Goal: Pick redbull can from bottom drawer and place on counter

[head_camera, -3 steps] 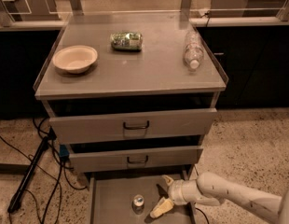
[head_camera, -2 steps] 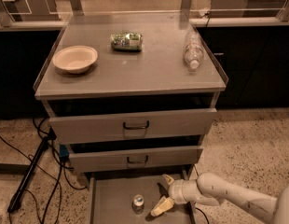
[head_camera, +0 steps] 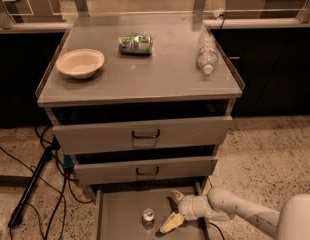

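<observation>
The redbull can [head_camera: 148, 216] stands upright on the floor of the open bottom drawer [head_camera: 120, 214], seen from above as a small silver top. My gripper [head_camera: 172, 210] is inside the drawer just to the right of the can, apart from it, with its two pale fingers spread open, one finger [head_camera: 171, 223] near the drawer's front and one [head_camera: 175, 196] farther back. It holds nothing. The counter [head_camera: 145, 74] is the flat grey cabinet top above.
On the counter lie a beige bowl [head_camera: 80, 63] at the left, a green can on its side [head_camera: 135, 44] at the back middle and a clear plastic bottle [head_camera: 206, 53] at the right. Two upper drawers [head_camera: 145, 134] stand slightly out. Cables and a dark stand leg [head_camera: 32, 184] lie left.
</observation>
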`<action>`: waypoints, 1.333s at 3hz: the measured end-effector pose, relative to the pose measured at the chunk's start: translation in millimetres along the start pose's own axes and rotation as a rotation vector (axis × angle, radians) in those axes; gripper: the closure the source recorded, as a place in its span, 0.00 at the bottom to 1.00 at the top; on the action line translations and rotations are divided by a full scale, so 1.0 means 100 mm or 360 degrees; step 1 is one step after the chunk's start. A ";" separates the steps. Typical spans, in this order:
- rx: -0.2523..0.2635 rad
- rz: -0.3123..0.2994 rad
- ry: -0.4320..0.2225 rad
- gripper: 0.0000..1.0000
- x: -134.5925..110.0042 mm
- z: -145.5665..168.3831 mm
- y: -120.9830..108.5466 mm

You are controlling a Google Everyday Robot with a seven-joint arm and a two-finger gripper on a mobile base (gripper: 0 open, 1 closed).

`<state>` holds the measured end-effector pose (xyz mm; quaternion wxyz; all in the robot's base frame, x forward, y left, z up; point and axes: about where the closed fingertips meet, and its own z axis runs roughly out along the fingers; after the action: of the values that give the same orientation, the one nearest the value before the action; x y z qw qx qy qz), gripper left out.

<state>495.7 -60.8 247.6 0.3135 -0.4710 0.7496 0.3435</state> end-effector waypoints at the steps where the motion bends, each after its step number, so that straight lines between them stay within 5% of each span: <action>1: 0.0000 0.0000 0.0000 0.00 0.00 0.00 0.00; 4: -0.0041 -0.0040 -0.0081 0.00 0.13 0.48 0.04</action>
<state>494.0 -26.8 211.2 0.3307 -0.4756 0.7308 0.3610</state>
